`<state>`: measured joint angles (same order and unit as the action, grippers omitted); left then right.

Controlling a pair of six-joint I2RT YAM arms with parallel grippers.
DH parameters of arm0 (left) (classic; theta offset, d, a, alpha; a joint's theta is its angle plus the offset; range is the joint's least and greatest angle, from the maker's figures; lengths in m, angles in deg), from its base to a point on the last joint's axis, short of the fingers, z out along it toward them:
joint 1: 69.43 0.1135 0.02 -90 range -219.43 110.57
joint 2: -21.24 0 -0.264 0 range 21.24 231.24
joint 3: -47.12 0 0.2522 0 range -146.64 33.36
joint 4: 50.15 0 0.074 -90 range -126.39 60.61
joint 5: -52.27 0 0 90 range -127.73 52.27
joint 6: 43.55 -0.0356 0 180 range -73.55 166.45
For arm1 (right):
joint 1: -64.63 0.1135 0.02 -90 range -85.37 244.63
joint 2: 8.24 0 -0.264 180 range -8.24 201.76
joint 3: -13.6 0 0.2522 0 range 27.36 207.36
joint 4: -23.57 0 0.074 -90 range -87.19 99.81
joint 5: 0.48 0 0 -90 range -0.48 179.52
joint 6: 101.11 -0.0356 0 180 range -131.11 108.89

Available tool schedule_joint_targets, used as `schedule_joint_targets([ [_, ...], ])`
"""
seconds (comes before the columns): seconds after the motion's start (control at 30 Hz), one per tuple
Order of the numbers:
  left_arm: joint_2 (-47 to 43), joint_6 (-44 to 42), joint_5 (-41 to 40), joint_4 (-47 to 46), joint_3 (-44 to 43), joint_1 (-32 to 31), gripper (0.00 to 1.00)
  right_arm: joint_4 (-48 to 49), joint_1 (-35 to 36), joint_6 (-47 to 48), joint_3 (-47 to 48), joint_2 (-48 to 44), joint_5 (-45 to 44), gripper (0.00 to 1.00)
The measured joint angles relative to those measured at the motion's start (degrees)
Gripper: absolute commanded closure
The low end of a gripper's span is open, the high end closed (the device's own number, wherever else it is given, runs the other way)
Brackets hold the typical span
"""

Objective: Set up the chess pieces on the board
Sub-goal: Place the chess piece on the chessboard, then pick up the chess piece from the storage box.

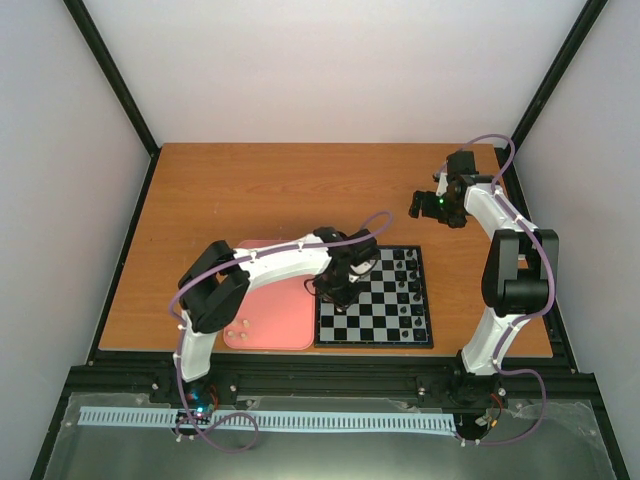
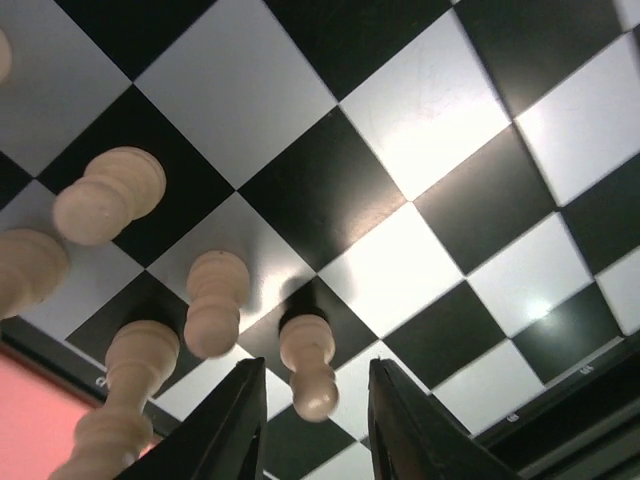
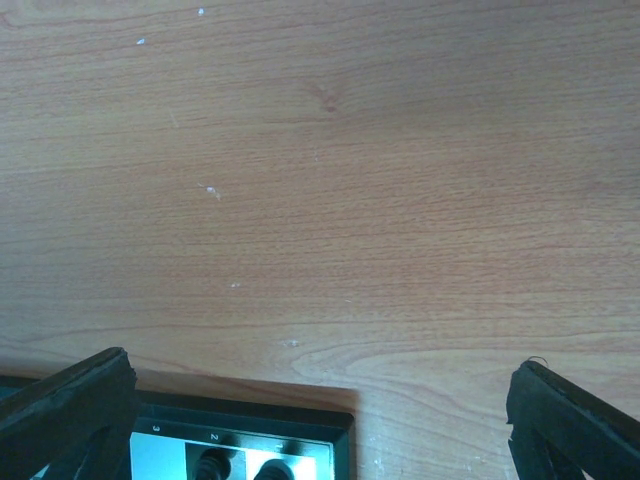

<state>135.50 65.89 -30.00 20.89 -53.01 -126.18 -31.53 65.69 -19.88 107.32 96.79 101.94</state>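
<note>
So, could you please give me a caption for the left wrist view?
Left gripper open astride a standing cream pawn on the chessboard, more cream pieces beside it.

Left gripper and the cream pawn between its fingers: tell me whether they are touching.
Apart. The left wrist view shows bare chessboard on both sides of the cream pawn, between it and each finger of the open left gripper.

Wooden table (image 1: 300, 190) (orange-brown grain) enclosed by plain white walls (image 1: 340, 70).
</note>
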Motion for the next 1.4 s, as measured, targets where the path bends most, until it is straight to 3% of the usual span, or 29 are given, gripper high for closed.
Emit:
schedule_joint_targets([
  [0.17, -2.91, -0.44, 0.35, 3.21, -3.39, 0.0, 0.62, 0.02, 0.02, -0.02, 0.35, 0.0, 0.0, 0.0],
  [0.33, -10.16, -0.9, -1.46, 5.4, -6.47, 0.0, 0.46, -0.07, 0.02, -0.07, 0.63, 0.02, 0.02, 0.0],
  [0.43, -16.55, -0.26, -4.17, 6.45, -5.6, 1.38, 0.46, 0.0, 0.07, -0.07, 1.33, 0.02, 0.0, 0.0],
  [0.5, -21.51, 0.68, -4.79, 6.29, -1.9, 4.22, 0.43, -0.02, 0.11, -0.07, 1.64, 0.02, 0.0, 0.0],
  [0.6, -27.96, 2.89, -6.03, 6.19, 6.67, 13.57, 0.41, 0.0, 0.11, -0.09, 1.77, 0.02, 0.02, 0.0],
  [0.7, -31.98, 5.55, -8.39, 5.99, 16.31, 24.57, 0.41, -0.02, 0.2, -0.07, 1.77, 0.13, 0.0, 0.0],
  [0.9, -35.5, 9.22, -8.74, 5.31, 28.94, 33.4, 0.42, -0.07, 0.55, -0.04, 1.77, 0.48, 0.0, 0.0],
  [1.2, -36.0, 12.09, -5.51, 1.75, 37.13, 36.63, 0.52, -0.35, 0.61, 0.37, 1.75, 1.09, -0.11, 0.0],
  [1.4, -35.01, 12.87, -4.83, -0.07, 37.68, 36.65, 0.55, -0.37, 0.61, 0.46, 1.6, 1.09, -0.17, 0.0],
])
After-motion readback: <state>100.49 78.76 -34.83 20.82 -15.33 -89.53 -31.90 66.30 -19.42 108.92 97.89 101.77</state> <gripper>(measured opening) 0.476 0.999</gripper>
